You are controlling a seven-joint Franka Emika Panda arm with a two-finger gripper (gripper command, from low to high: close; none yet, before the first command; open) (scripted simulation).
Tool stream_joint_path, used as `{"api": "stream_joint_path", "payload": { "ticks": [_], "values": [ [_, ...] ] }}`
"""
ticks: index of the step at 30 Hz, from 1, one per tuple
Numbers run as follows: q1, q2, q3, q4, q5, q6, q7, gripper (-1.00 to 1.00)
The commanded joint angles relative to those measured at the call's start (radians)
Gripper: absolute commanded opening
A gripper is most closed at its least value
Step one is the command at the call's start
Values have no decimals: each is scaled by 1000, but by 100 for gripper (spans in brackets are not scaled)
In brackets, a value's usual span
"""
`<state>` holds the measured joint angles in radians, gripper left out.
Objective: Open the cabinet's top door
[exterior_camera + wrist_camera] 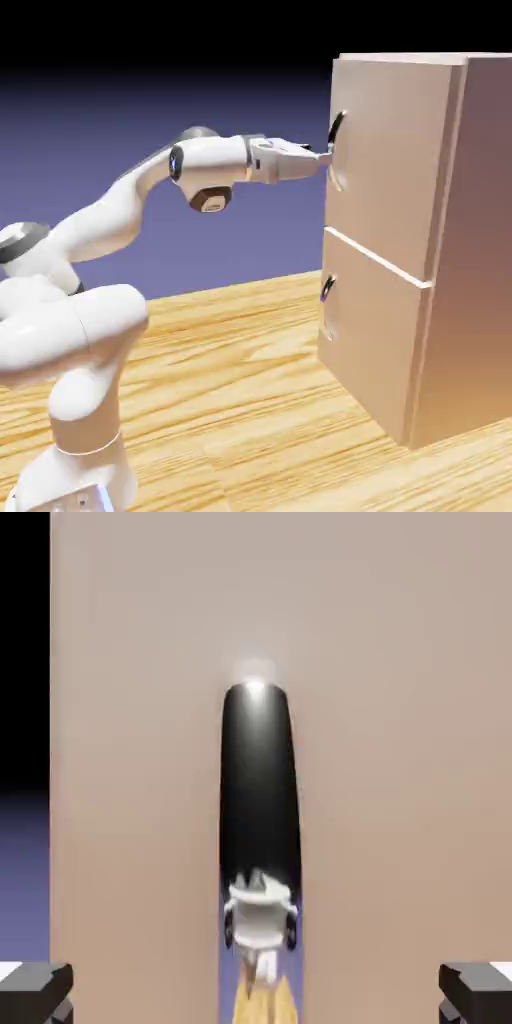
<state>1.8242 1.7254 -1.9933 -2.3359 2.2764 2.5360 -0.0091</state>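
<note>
From where I stand, the tall tan-pink cabinet (490,250) is upright on the wooden tabletop (220,380), toward three o'clock in the exterior view. Its top door (395,160) is the larger front panel, sitting flush with the cabinet, closed as far as I can see. The dark curved handle (337,128) runs up and down near that door's nine o'clock edge. Below it, toward four o'clock, is the shorter lower door (370,340), with its own small handle (327,288).

The white arm (100,220) rises from seven o'clock and reaches across toward the upper handle. In the hand view, the fingers (38,993) are spread wide, one tip between seven and eight o'clock, the other between four and five. The handle lies between their lines, running from the middle down to six o'clock, with plenty of room either side; they have hold of nothing. Its shiny lower part mirrors something white and some wood grain. Whether the fingertips touch the door, I can't tell.
</note>
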Motion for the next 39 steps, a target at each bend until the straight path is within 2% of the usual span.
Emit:
{"api": "stream_joint_path", "payload": {
  "ticks": [1,2,3,12,22,31,39],
  "values": [
    [-3,0,0,2,1,0,0,0],
    [-3,0,0,2,1,0,0,-100],
    [-3,0,0,2,1,0,0,-100],
    [179,3,-134,-315,150,-373,-295,-100],
    [224,-91,-379,-538,53,-808,-519,-100],
    [117,-281,-626,-584,-171,-1200,-708,-100],
    [-19,-560,-773,-502,-434,-1514,-918,-100]
  ]
}}
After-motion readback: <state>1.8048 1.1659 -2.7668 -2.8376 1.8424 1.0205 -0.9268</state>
